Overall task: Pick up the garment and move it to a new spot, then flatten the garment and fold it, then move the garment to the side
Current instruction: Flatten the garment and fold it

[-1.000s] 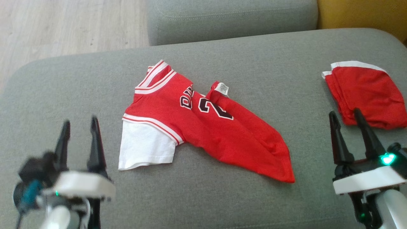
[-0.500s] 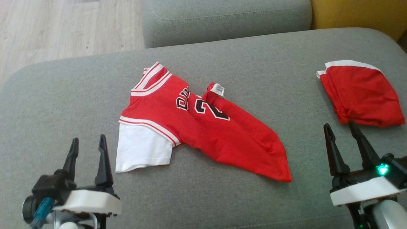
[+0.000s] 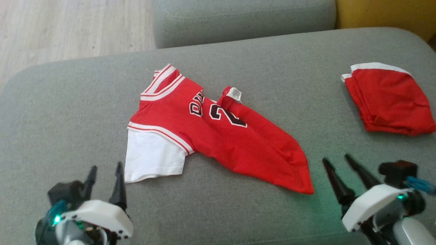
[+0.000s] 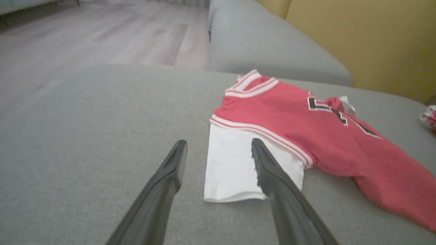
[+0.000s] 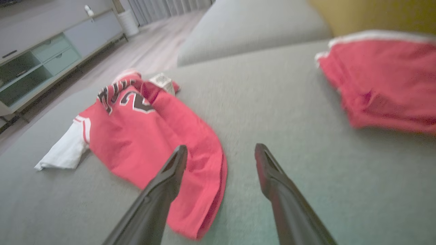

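A red jersey with black lettering, white-striped trim and a white sleeve lies crumpled on the grey cushion. It also lies ahead in the left wrist view, jersey, and in the right wrist view, jersey. My left gripper is open, just left of and below the white sleeve. My right gripper is open too, just right of the jersey's pointed lower corner. Nothing sits between either pair of fingers.
A folded red garment with white trim lies at the cushion's right, also in the right wrist view as folded garment. Behind are a second grey cushion, wooden floor and a yellow surface. A low cabinet stands far left.
Both grippers have dropped lower in the head view. The right gripper has swung left, from beside the folded red garment toward the jersey's lower corner. The jersey has not moved.
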Motion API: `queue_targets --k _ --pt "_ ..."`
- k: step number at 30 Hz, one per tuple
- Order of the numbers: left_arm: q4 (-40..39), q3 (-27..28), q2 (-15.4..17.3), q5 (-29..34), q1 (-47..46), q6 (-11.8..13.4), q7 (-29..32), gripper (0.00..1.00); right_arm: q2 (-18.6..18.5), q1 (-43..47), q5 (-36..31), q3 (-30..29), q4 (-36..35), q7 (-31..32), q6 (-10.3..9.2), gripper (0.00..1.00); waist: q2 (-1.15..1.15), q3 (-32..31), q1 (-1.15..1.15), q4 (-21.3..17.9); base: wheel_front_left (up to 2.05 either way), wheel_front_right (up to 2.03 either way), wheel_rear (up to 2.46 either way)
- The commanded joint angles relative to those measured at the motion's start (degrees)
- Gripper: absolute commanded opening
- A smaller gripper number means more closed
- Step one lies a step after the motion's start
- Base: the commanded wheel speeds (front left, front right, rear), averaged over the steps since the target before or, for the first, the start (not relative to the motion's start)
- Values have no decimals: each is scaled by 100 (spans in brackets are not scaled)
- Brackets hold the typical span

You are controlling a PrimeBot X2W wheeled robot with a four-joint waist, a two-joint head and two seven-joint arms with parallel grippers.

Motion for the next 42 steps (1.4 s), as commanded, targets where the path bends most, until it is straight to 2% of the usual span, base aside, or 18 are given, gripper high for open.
queue_targets --k 1,5,10,18,29,30,31,32,33,34,42 --pt "-135 160 122 -49 -361 -42 265 100 -146 -134 253 137 -160 410 -4 100 0 58 0 14 0 0 0" --pt "-30 -35 301 -120 -584 -136 1098 100 -141 -160 723 247 -80 1461 -4 100 0 191 0 31 0 0 0" --pt "119 -231 390 -193 -887 -295 1694 100 72 -188 1043 173 57 2080 -4 100 0 396 0 78 0 0 0" --pt "692 -426 342 -326 -1359 -552 2098 100 110 -292 1284 300 82 2221 -4 100 0 660 0 82 0 0 0" --pt "1635 -373 305 -469 -1798 -664 2119 100 33 -506 1468 693 163 2002 -4 100 0 885 0 -72 0 0 0" --pt "1668 -379 307 -490 -1810 -683 2148 100 14 -513 1496 739 175 2000 -4 93 0 892 0 -76 0 0 0" --pt "1684 -378 308 -504 -1822 -693 2152 93 -5 -523 1521 782 182 1988 -4 81 0 896 0 -79 0 0 0" --pt "1694 -383 311 -511 -1830 -703 2154 62 -24 -533 1555 834 176 1969 -4 58 0 894 0 -80 0 0 0" --pt "1697 -393 315 -515 -1831 -716 2156 27 -46 -543 1587 881 162 1927 -4 25 0 886 0 -78 0 0 0" --pt "1681 -389 316 -519 -1831 -723 2124 0 -67 -554 1609 907 159 1867 -4 0 0 878 0 -75 0 0 0" --pt "1220 -243 422 -550 -1722 -668 1810 0 -253 -695 1697 901 79 1074 -4 0 0 661 0 -8 0 0 0"
